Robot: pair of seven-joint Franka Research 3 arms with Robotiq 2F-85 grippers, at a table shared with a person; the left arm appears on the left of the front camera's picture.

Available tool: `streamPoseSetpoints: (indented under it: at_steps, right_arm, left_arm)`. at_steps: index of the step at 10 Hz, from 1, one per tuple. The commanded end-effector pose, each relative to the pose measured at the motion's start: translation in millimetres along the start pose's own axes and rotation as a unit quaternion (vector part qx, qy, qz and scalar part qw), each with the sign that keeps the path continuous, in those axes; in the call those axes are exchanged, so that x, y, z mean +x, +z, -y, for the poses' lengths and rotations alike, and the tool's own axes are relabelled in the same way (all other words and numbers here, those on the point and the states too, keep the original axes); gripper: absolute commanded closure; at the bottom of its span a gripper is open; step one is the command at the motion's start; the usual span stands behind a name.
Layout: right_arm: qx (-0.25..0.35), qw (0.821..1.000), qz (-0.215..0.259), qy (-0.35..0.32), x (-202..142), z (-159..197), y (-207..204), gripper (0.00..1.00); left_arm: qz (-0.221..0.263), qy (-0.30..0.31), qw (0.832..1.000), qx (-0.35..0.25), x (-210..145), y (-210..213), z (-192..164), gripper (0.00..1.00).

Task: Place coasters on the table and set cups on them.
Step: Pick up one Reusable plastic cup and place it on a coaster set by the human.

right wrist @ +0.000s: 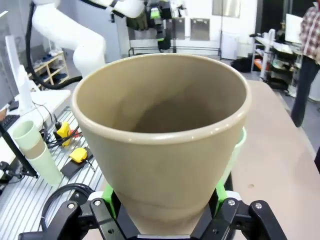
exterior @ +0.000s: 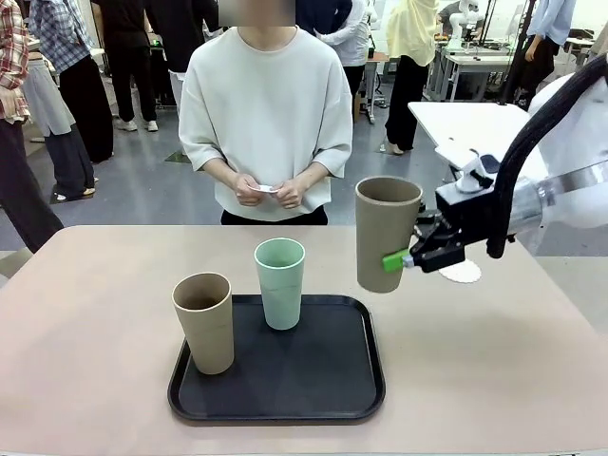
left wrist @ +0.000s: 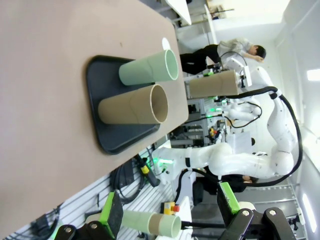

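Above the table (exterior: 503,370), tall tan cup (exterior: 385,223)

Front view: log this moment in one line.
right pincer: shut on tall tan tapered cup, airborne | white lacy paper coaster: on beige table

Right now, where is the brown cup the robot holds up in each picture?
Front view: brown cup right of middle, in the air above the table.
Left wrist view: far off, upper middle, sideways.
Right wrist view: close, centre, between the fingers.
Shared landmark: the beige table.
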State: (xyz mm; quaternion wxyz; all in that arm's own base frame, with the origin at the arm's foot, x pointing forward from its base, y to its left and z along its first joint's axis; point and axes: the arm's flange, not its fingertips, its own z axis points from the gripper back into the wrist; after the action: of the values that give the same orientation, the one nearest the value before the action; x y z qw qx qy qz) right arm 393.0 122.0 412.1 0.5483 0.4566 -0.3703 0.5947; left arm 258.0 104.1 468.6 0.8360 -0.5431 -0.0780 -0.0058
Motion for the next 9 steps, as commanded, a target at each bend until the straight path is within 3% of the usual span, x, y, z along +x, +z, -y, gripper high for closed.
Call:
streamPoseSetpoints:
  at_steps: [1,3,4,5,8,9]
  right_arm:
    - [0.000,1.000,0.003,-0.029,0,12,10,0.74]
    - [-0.006,0.999,-0.009,-0.035,-4,18,11,0.74]
    - [-0.028,0.998,-0.040,-0.050,-6,16,3,0.74]
    - [-0.012,1.000,-0.001,-0.025,-4,12,13,0.74]
    - [-0.012,1.000,-0.001,-0.025,-4,12,13,0.74]
    - [-0.016,0.999,-0.010,-0.030,-8,14,11,0.18]
  left_arm:
    - [0.002,-0.004,1.000,-0.005,-1,1,0,0.00]
    - [0.002,-0.004,1.000,-0.005,-1,1,0,0.00]
    - [0.002,-0.004,1.000,-0.005,-1,1,0,0.00]
    - [0.002,-0.004,1.000,-0.005,-1,1,0,0.00]
    - [0.002,-0.004,1.000,-0.005,-1,1,0,0.00]
    - [0.002,-0.004,1.000,-0.005,-1,1,0,0.00]
